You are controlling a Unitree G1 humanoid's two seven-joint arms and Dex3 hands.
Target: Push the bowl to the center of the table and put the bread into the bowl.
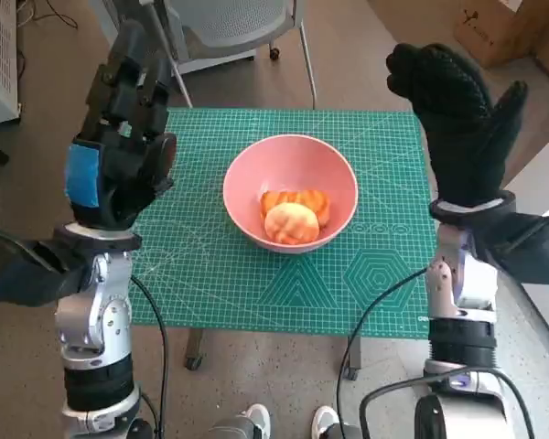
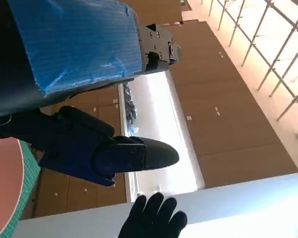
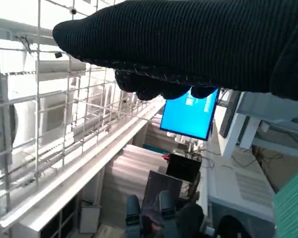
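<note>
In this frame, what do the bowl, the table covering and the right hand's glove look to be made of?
The bowl: smooth pink plastic or glazed ceramic, with a soft even sheen; the look does not settle which. The table covering: a matte green cutting mat, likely vinyl or rubber, printed with pale grid lines and shapes. The right hand: a black knitted fabric glove, its fine ribbed weave plain in the right wrist view.

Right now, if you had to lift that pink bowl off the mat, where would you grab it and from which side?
Probably the pink bowl by its rim on the right, where the right hand is raised. The walls flare outward and the bread sits low toward the near side, leaving that rim free to pinch.
</note>
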